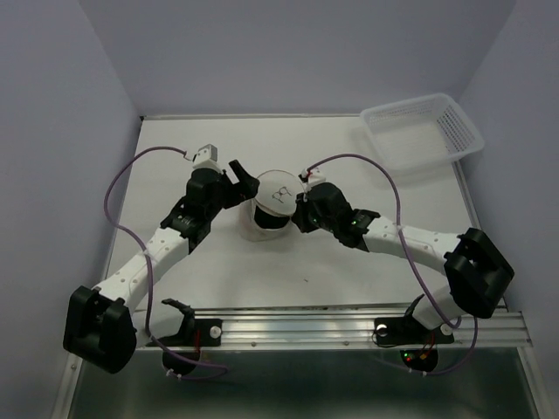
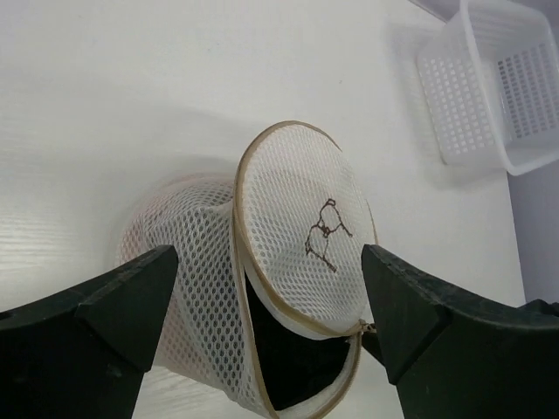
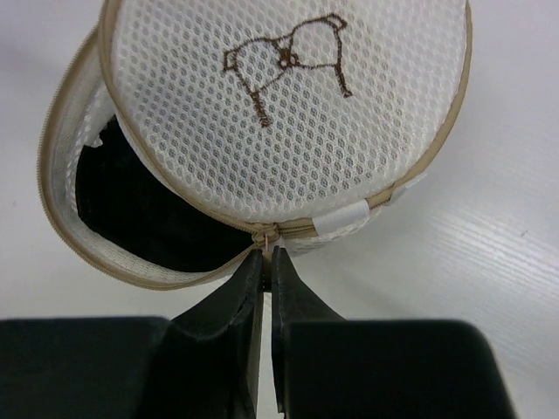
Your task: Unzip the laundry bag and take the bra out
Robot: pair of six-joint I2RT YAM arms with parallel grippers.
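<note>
laundry bag (image 3: 288, 113): inside mostly hidden under mesh | basket (image 2: 463, 113): cut off at edge

Brown bra pictogram (image 3: 284, 65) on laundry bag (image 3: 367, 148) lid, no readable text.

I see the top camera high behind the arm bases, looking down on the whole table (image 1: 349, 271). Left wrist: close on the laundry bag (image 2: 297, 227), basket (image 2: 454, 113) beyond, both shared with top. Right wrist: nearer still, low against the same bag.
</note>
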